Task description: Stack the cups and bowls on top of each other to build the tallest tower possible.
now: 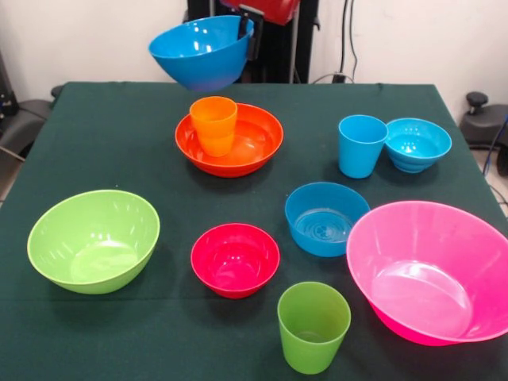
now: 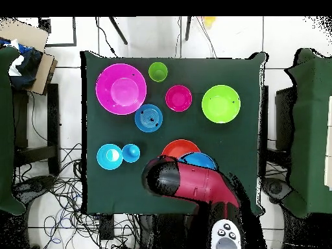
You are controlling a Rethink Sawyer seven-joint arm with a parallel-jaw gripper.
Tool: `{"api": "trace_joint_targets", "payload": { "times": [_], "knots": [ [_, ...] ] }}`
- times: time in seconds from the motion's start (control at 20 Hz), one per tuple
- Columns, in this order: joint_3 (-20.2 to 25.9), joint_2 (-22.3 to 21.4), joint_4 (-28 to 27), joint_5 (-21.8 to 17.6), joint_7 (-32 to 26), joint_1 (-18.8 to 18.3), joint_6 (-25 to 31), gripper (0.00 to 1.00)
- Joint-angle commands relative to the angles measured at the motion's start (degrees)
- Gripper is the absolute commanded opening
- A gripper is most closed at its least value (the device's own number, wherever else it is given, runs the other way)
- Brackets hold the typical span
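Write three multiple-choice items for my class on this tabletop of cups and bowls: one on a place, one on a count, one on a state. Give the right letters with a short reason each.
1. Where does the orange cup stand?
A. inside the wide orange bowl
B. inside the pink bowl
C. alone on the green cloth

2. How many cups are in view?
A. two
B. three
C. five

3. In what state is the large blue bowl?
A. resting on the cloth
B. held up in the air above the table
C. stacked in the lime green bowl

Answers:
1 A: the orange cup sits upright within the orange bowl's rim.
2 B: the orange cup, light blue cup and green cup are the only tumblers.
3 B: in the front view the large blue bowl hangs tilted at the arm, clear of the table.
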Motion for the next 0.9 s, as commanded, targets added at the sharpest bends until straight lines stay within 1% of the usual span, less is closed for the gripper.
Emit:
{"api": "trace_joint_targets", "payload": {
  "times": [0.05,0.3,0.6,0.7,0.9],
  "knots": [
    [-0.54,3.03,-1.23,3.68,13.59,4.69,6.06,0.00],
    [-2.07,4.74,-2.60,4.19,13.56,6.10,5.29,0.00],
    [-2.55,6.20,-2.12,3.04,12.00,4.44,1.54,0.00],
    [-2.74,5.79,-1.51,2.84,11.79,4.41,1.05,0.00],
    [-3.57,6.72,-0.75,2.64,12.48,4.70,-1.57,0.00]
  ]
}}
